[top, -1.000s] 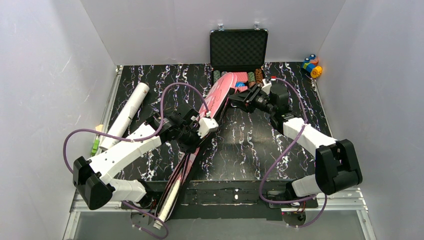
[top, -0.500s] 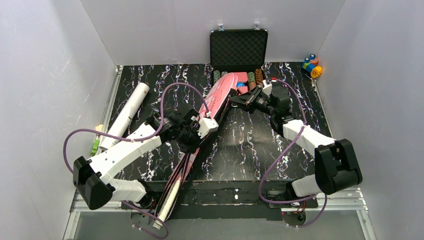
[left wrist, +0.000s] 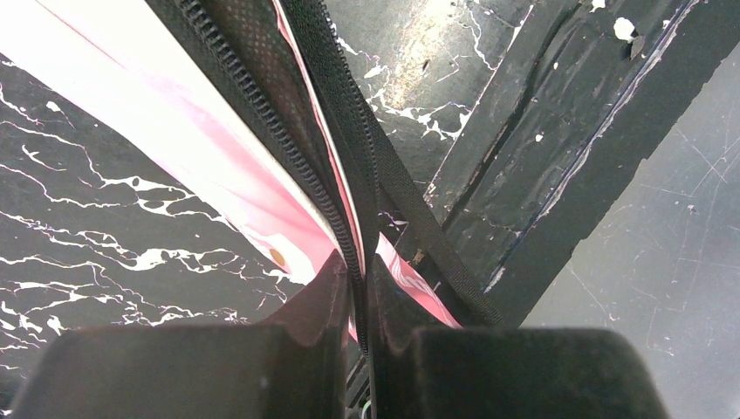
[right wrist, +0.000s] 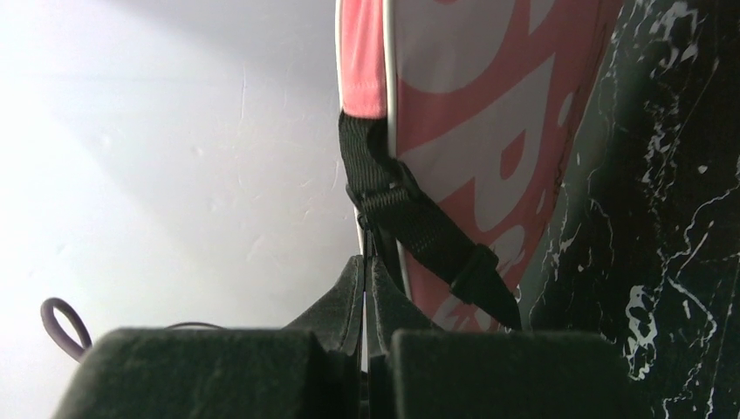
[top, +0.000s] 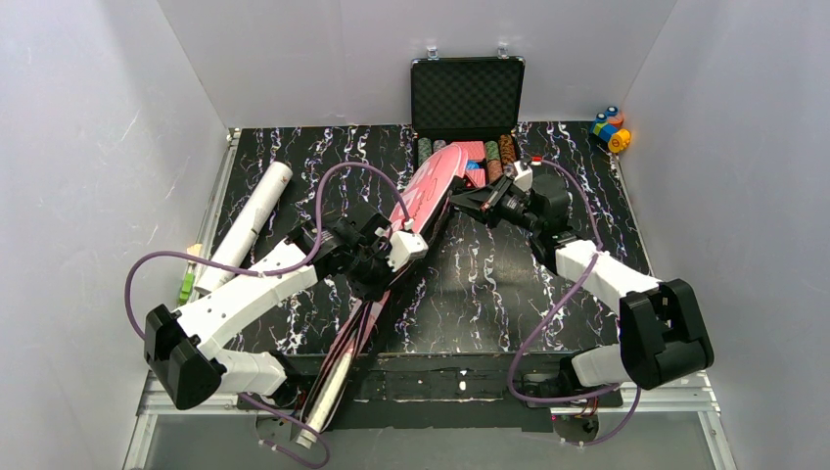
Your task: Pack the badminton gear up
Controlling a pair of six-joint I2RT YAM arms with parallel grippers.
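My left end effector (left wrist: 358,288) is pressed together on the black zipper (left wrist: 257,118) of the pink racket-shaped fabric bag (top: 426,196), which lies diagonally across the black marbled counter (top: 489,284). My right end effector (right wrist: 366,275) pinches the bag's zipper pull beside its black webbing strap (right wrist: 410,218).

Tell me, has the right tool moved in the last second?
Yes. The right tool has drifted slightly toward the near edge, away from the black case, and shut on the pink bag.
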